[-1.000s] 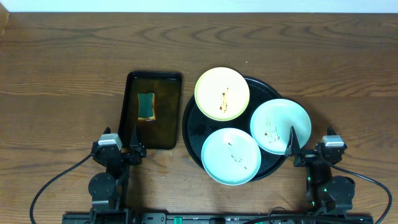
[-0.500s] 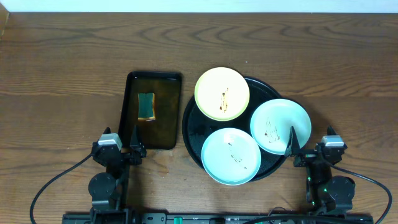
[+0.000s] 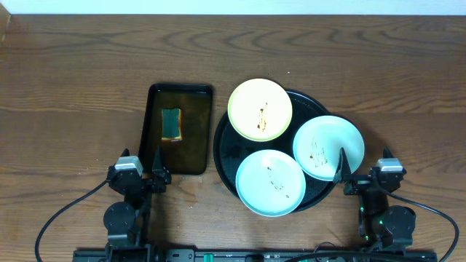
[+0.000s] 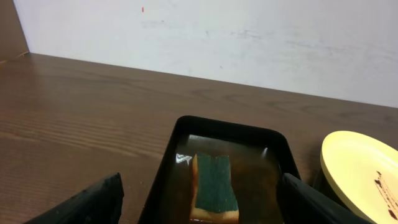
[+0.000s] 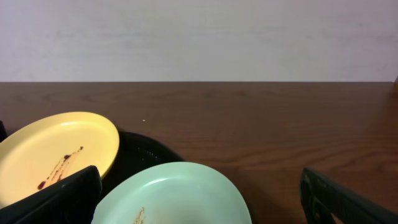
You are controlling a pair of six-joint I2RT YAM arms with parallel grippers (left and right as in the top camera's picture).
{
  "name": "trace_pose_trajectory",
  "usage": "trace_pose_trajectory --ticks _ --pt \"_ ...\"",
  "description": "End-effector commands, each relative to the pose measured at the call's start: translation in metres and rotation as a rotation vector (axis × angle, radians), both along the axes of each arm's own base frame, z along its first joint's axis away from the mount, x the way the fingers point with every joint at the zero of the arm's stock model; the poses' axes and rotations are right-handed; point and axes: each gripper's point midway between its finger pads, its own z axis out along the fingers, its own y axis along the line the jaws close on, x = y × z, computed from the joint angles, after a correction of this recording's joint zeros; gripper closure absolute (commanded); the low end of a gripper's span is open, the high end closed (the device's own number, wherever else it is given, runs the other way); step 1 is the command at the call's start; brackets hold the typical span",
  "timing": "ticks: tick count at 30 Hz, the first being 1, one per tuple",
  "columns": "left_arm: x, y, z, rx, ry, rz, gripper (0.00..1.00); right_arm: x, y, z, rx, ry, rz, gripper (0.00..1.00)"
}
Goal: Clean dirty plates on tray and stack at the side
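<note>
Left gripper [image 4: 200, 186]: released, fingers wide apart, low at the near edge, left of middle. Right gripper [image 5: 200, 180]: likewise released and empty, at the near edge toward the right corner.

Just beyond the left one, a small tray [image 3: 191, 142] with a sponge [image 3: 171, 123] lying in something brown and shiny; hard to tell whether liquid.

Just beyond the right one, the tray [image 3: 224, 149], right of middle, mostly covered by three plates, none stacked. Yellow plate [image 3: 260, 109] at its far side, right mint plate [image 3: 328, 147] hanging over its right rim, near mint plate [image 3: 271, 183] over its near rim. Brown smears in every centre.

From the right wrist only two plates in view, both cut off by the frame; smear on the mint one barely visible.

Bench [image 3: 73, 65] of dark wood grain. Plain white wall [image 5: 199, 37] behind the far edge.
</note>
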Motion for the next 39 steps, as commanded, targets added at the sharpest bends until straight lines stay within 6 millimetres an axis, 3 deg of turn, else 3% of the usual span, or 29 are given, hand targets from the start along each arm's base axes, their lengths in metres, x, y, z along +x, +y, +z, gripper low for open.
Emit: trace_pose_trajectory --ticks 1,29,33,39 --pt "-0.001 -0.001 -0.015 0.009 0.054 -0.012 0.21 0.000 0.002 -0.001 -0.012 0.002 0.008 0.01" --pt "-0.001 -0.001 -0.015 0.009 0.054 -0.012 0.21 0.000 0.001 -0.001 -0.012 0.002 -0.001 0.01" --pt "-0.001 -0.001 -0.015 0.009 0.054 -0.012 0.21 0.000 0.002 -0.001 0.049 0.005 0.004 0.01" --pt "-0.001 -0.001 -0.015 0.009 0.054 -0.012 0.21 0.000 0.005 0.027 0.123 -0.093 0.021 0.01"
